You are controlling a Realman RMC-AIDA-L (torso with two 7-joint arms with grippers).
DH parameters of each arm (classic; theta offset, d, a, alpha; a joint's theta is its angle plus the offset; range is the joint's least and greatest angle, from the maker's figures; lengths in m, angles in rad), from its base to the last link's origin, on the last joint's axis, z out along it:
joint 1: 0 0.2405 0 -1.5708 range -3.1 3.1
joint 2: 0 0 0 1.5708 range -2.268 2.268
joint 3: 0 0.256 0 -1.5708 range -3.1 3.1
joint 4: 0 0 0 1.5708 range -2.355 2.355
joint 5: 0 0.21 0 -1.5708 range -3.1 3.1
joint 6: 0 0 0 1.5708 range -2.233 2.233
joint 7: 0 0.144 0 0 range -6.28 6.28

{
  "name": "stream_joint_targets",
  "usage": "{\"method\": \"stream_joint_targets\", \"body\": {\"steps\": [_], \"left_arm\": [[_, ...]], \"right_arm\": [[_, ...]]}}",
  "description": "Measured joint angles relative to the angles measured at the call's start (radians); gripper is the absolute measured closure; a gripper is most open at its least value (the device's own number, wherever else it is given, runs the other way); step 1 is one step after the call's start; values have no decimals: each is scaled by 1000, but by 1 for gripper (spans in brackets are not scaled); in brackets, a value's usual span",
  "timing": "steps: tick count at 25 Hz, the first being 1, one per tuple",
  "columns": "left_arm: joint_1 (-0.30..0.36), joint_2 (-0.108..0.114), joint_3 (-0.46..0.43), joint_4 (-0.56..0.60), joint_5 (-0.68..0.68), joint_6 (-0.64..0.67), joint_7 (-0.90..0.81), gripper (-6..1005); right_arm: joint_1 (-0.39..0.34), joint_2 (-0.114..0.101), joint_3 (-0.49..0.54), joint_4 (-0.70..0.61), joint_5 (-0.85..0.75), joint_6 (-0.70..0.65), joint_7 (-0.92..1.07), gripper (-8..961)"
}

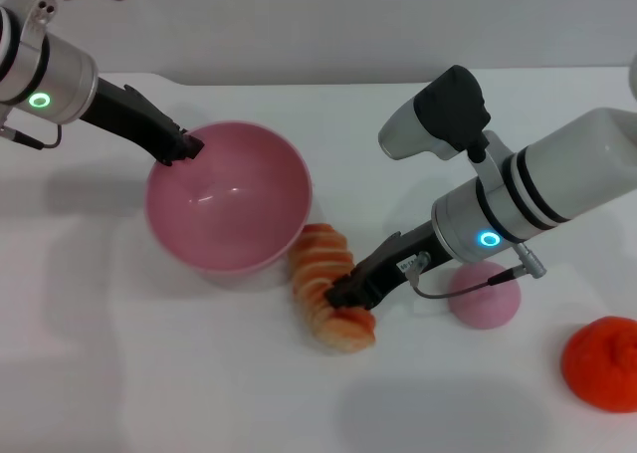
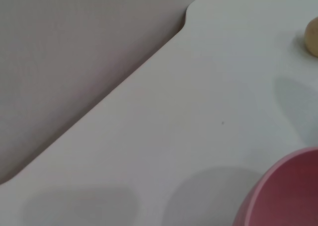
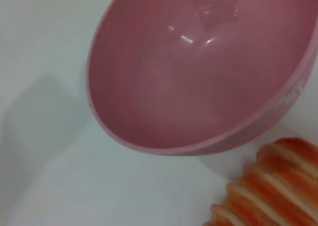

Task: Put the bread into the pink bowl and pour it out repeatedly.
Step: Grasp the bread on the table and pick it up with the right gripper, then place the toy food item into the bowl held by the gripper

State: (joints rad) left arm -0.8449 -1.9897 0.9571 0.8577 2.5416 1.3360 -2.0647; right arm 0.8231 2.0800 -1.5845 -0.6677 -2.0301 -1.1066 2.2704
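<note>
Desk [image 1: 119, 373] here is white and smooth, and it fills most of the head view. Behind it, along the top of the frame, is a plain grey wall. In the left wrist view the desk edge runs slanted, with a small step near the top.

The pink bowl [image 1: 229, 199] sits left of the middle of the frame. It is tipped a little, with its open side facing up and toward the front. It has nothing inside. The left gripper [image 1: 184, 146] is at the bowl's upper left rim and is clamped on that rim.

The bread [image 1: 326, 289] lies on the desk just below and right of the bowl, close to its side. Its orange and cream stripes face up. The right gripper [image 1: 348, 292] is down on the bread, near its middle, with its fingers closed on it.

A small pink ball [image 1: 485, 296] sits to the right, partly under the right arm. An orange lumpy toy [image 1: 602, 361] is at the lower right edge. A beige lump [image 2: 312, 36] shows only in the left wrist view.
</note>
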Motion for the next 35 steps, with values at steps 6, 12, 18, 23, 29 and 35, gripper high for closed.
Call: {"method": "stream_joint_targets", "body": {"steps": [6,12,18,23,29,35], "left_arm": [[4,5,-3,2,0,0,0,909],[6,8,-8,3,0,0,-5,908],[8,10,-8,11,0,8,-12,908],[8,11,-9,11,0,8,-24,908],[8,7,-8,11,0,8,-30,907],[8,0,-8,11,0,7,-29,907]], "right_arm": [[-50,0,1,-76,2,-5,9,842],[-131,-2,27,-160,3,1,20,847],[-218,-10,92,-217,-20,33,20,855],[-279,-9,220,-295,-122,53,21,859],[-355,-8,296,-488,-134,63,21,865],[-372,-5,276,-689,-106,56,21,864]]}}
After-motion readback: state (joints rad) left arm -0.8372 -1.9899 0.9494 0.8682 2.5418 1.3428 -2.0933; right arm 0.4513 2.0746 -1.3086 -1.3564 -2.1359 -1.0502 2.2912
